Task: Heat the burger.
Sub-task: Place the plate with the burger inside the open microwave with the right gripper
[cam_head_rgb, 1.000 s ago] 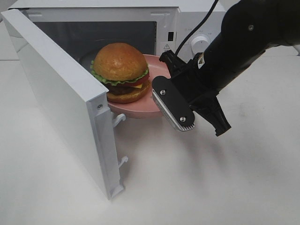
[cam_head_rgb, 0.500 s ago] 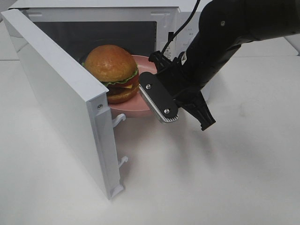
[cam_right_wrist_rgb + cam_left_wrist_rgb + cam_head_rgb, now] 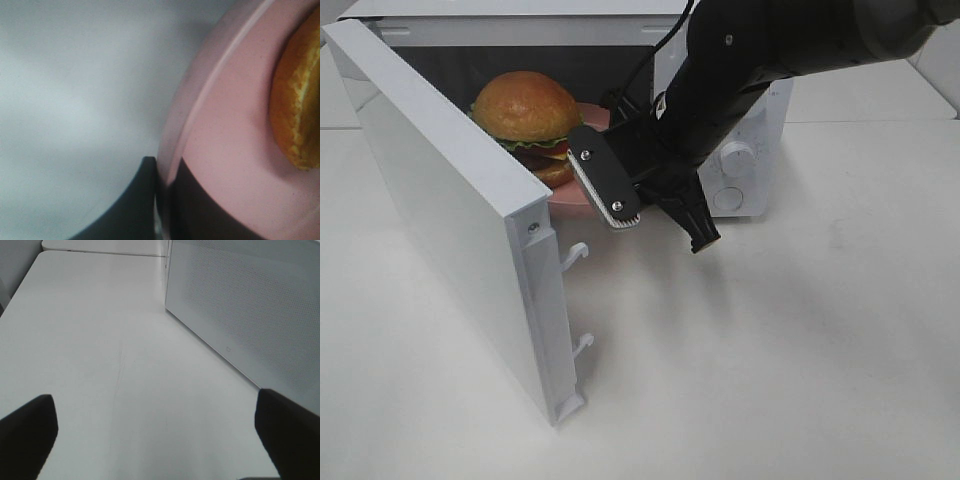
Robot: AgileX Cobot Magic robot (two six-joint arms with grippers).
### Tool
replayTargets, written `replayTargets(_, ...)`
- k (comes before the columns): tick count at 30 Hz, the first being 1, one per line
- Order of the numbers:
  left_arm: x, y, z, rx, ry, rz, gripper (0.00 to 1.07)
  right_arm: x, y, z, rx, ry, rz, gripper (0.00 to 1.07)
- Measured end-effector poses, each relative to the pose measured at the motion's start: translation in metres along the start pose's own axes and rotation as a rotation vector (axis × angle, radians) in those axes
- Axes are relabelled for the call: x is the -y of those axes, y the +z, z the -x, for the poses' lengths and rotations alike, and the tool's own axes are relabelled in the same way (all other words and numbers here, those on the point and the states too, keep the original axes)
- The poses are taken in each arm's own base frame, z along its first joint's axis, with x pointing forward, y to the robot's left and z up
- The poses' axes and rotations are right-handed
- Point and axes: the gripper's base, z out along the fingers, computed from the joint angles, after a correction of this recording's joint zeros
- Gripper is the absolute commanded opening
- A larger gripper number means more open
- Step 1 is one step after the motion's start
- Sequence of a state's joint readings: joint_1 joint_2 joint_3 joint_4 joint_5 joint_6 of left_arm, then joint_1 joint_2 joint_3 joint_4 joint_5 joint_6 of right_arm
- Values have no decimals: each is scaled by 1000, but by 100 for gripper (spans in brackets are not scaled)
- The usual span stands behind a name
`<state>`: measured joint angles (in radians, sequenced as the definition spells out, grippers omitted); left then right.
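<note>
— Right gripper (image 3: 165, 175): state, and what does it have?
— Clenched on the rim of the pink plate (image 3: 563, 203). The wrist view shows one dark finger on either side of the rim. It does not touch the burger (image 3: 525, 110).
— Burger position?
— On that plate, just past the clamped rim, at the mouth of the microwave (image 3: 745, 175), with the bun partly inside the cavity. Whether the plate rests on the cavity floor, cannot tell.
— Handling estimate?
— Judgement only. Bun looks soft, layers loosely stacked, lettuce frill floppy, so a squeeze would likely dent it or shear the stack. The plate is glossy, and the burger may slide if tilted. The plate is stiff and makes the proper handle. It is held at one edge with the load hanging beyond the fingers, so keep it level and go slowly.
— Obstructions?
— Open door (image 3: 440, 200) stands across the plate from the gripper, close to the burger's far side. Control panel with knob (image 3: 737, 157) sits back by the arm, behind the fingers. Clearance between bun and cavity ceiling looks modest.
— Left gripper (image 3: 157, 435)?
— Spread wide, holding nothing, over the white table (image 3: 770, 350) and well apart from the plate. It is beside a white perforated panel, door or casing, cannot tell.
</note>
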<state>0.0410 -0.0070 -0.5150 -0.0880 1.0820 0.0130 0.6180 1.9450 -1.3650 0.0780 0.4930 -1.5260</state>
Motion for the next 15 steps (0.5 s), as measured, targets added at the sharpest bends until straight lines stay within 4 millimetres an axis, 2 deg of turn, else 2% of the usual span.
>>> replayTargets(13, 0, 0, 0, 0, 0, 0, 100, 24, 14, 1, -4, 33, -35, 0)
replayTargets(15, 0, 0, 0, 0, 0, 0, 100, 28, 21, 0, -7, 40, -37, 0)
